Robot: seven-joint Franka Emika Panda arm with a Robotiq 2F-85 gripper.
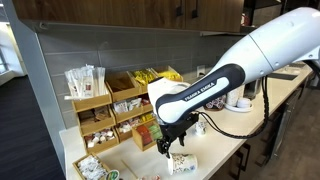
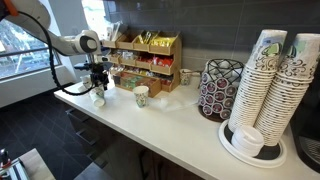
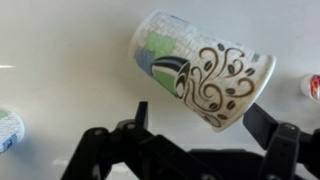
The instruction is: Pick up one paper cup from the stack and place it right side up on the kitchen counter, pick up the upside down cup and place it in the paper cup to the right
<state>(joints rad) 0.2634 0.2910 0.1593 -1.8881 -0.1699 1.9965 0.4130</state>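
Nearest the lens in an exterior view, the stack (image 2: 262,85) of nested white paper cups printed with dark swirls rises from a round white tray (image 2: 236,150) at the near end of the long, pale cream counter (image 2: 180,125). A dark wire holder (image 2: 220,88) stands just beside it. Farther along, an upright patterned paper cup (image 2: 141,96) stands in front of the tiered wooden snack racks (image 2: 145,55). At the far end the black pincer (image 2: 97,82) hangs over a second patterned paper cup (image 3: 200,70). Its jaws are spread wide either side of that cup, which shows tilted in the wrist view, and no grip is visible.
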